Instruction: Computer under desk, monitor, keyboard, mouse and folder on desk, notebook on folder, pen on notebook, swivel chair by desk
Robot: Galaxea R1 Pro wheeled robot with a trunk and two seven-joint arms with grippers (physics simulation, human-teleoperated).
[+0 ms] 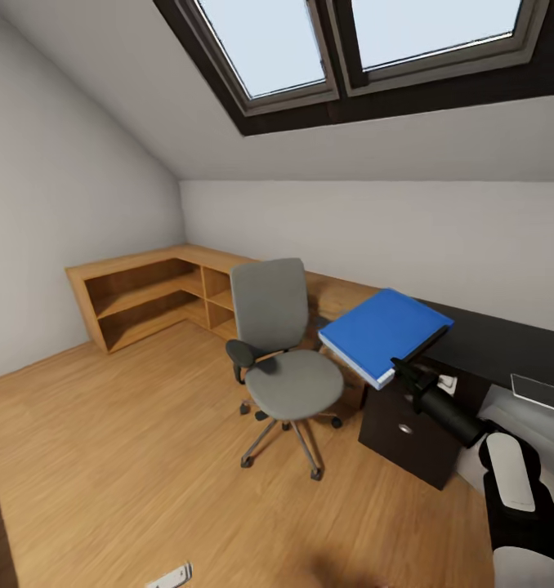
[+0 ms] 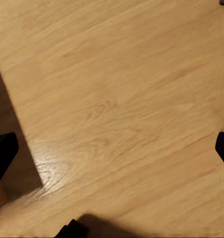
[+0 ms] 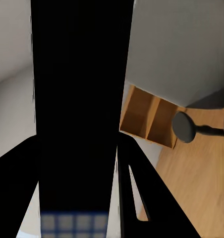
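Note:
My right gripper (image 1: 404, 367) is shut on the near edge of the bright blue folder (image 1: 381, 329), holding it tilted in the air over the left end of the black desk (image 1: 506, 347). In the right wrist view the folder (image 3: 82, 99) is a dark slab between the fingers. The grey swivel chair (image 1: 279, 351) stands on the wood floor just left of the folder, apart from the desk. It also appears in the right wrist view, with its back (image 3: 191, 49) and an armrest (image 3: 184, 126). My left gripper (image 2: 112, 148) hangs open over bare floor.
The black drawer unit (image 1: 408, 433) with a silver knob sits under the desk end. A low wooden shelf unit (image 1: 146, 294) runs along the far wall and corner. A small white object (image 1: 172, 576) lies on the floor near me. A sloped ceiling with skylights is overhead.

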